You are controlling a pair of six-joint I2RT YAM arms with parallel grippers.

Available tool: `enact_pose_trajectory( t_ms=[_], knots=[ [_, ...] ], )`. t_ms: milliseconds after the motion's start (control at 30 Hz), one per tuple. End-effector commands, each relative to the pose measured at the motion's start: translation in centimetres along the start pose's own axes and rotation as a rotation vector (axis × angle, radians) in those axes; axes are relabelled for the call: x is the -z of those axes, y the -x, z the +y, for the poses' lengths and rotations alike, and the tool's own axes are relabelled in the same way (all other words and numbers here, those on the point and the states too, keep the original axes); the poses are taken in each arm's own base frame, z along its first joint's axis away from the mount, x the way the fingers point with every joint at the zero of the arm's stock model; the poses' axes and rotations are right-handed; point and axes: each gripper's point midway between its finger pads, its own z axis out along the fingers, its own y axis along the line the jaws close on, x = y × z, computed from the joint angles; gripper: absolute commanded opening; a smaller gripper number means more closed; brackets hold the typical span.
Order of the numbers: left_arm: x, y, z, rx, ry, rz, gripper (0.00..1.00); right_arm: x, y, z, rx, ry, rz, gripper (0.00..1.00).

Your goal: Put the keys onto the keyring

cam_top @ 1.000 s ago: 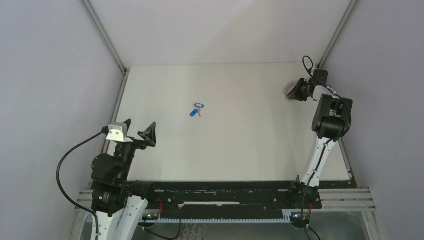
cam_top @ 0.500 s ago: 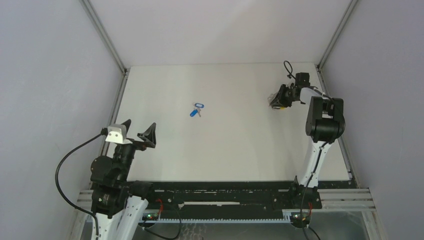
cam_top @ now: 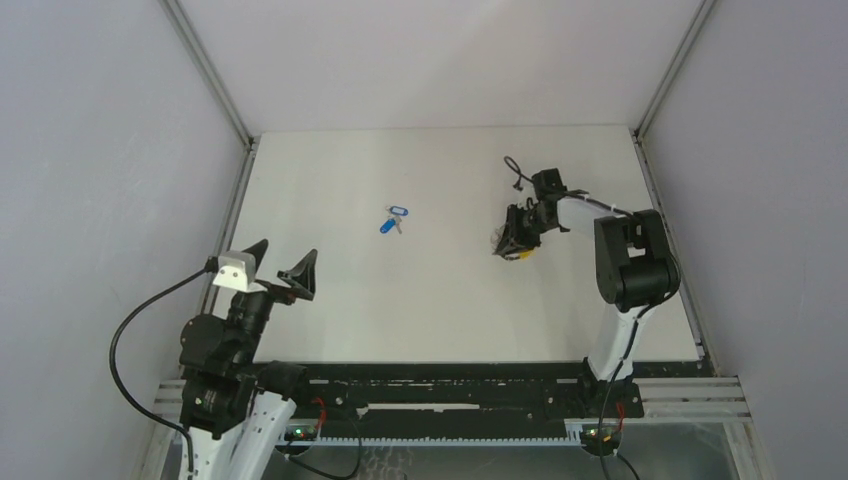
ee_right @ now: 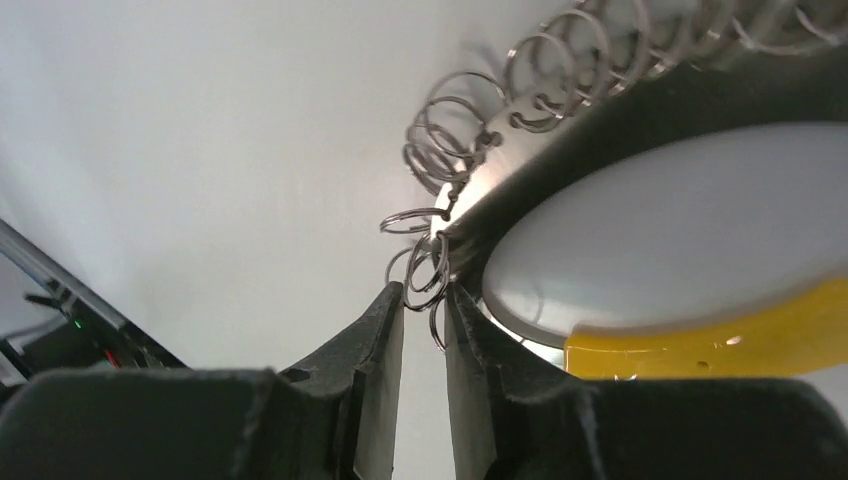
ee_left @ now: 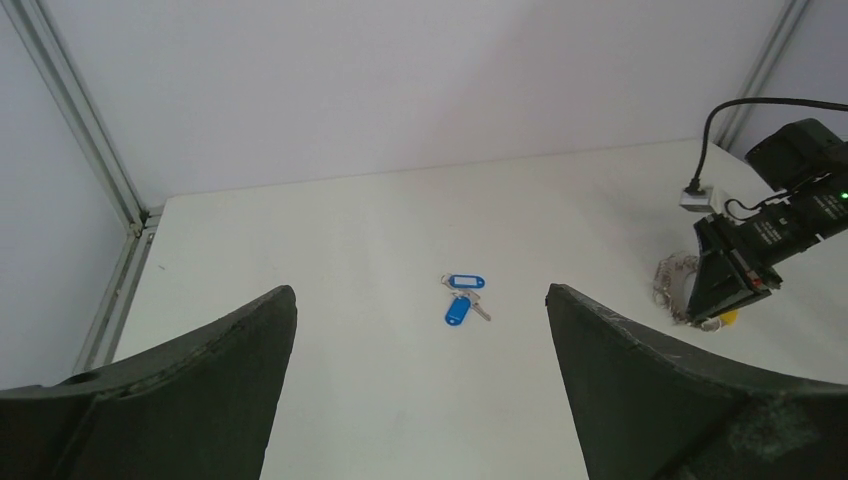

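Blue-tagged keys (cam_top: 394,219) central; keyring (cam_top: 508,243) perhaps lifted.

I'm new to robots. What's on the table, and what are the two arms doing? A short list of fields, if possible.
Keys: two with blue tags, lying together on the table, untouched
Keyring: large silvery loop with a yellow part, apart from the keys
Left end effector: open, empty, over the table's left side
Right end effector: shut on the keyring's small wire rings
Status: keys not yet on the keyring
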Motion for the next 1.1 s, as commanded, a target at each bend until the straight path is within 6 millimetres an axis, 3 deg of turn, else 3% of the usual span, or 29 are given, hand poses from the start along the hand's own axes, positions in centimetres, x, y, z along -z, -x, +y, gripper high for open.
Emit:
enact_pose_trajectory(
  t_ms=[0,167,333,533,733,900,1067],
  knots=[
    [-0.8,-0.9,-1.3,0.009,-0.072,0.037,1.00,0.4,-1.8,4.5,0.113,0.017,-0.006,0.23],
    [-1.2,-1.3,-2.4,0.048,-0.122,0.071,1.00,0.4,-4.2,8.2,0.197,0.033,-0.013,0.24],
    [-1.9,-2.0,-3.2,0.112,-0.150,0.127,1.00,2.3,-4.9,10.4,0.275,0.060,-0.061,0.28],
    [-2.2,-3.5,-4.3,0.139,-0.206,0.231,1.00,4.6,-4.4,7.4,0.276,0.001,-0.132,0.34],
    [-2.3,-4.7,-3.7,0.109,-0.182,0.257,1.00,4.9,-3.7,4.4,0.272,-0.011,-0.165,0.46],
    [-2.3,-5.6,-3.1,0.082,-0.156,0.285,1.00,4.5,-2.9,2.8,0.260,-0.002,-0.168,0.43],
    [-2.4,-6.0,-2.8,0.060,-0.147,0.300,1.00,3.6,-2.8,3.5,0.289,0.066,-0.154,0.37]
  ],
)
